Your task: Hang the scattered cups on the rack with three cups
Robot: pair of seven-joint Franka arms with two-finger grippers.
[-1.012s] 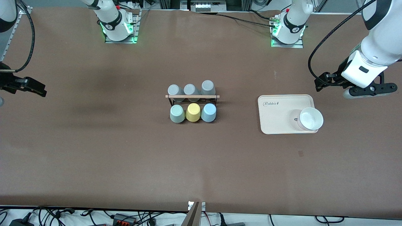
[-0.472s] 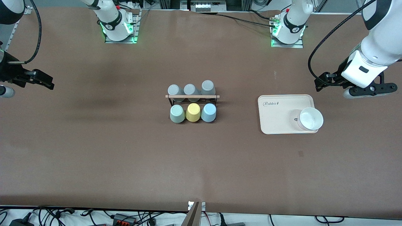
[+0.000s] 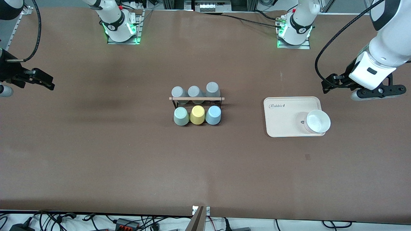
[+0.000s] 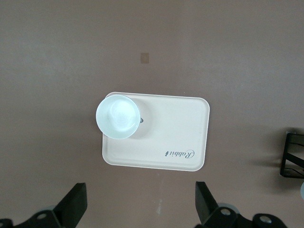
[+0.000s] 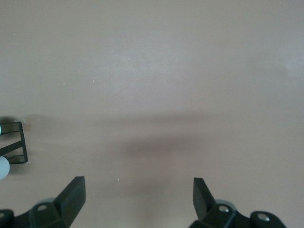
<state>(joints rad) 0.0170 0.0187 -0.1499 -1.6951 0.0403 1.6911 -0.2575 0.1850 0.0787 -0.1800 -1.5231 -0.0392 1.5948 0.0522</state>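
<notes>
The black wire rack (image 3: pixel 196 98) with its wooden rod stands mid-table. A mint green cup (image 3: pixel 181 116) and a light blue cup (image 3: pixel 213 115) sit upside down in the row on its side nearer the camera, with a yellow cup (image 3: pixel 197 115) between them. I cannot tell whether pegs carry them. My left gripper (image 3: pixel 326 85) hangs open and empty over bare table by the tray; its wrist view shows the gripper (image 4: pixel 140 204) and a rack corner (image 4: pixel 292 156). My right gripper (image 3: pixel 50 84) is open and empty over the table's right-arm end, also seen from its wrist (image 5: pixel 137 199).
Three grey cups (image 3: pixel 194 91) fill the rack's row farther from the camera. A cream tray (image 3: pixel 285 115) lies toward the left arm's end with a white bowl (image 3: pixel 317 121) on its corner. Brown table surrounds everything.
My right gripper has shifted a little toward the table's middle and toward the bases, then stopped. The left arm, cups and tray have not moved.
</notes>
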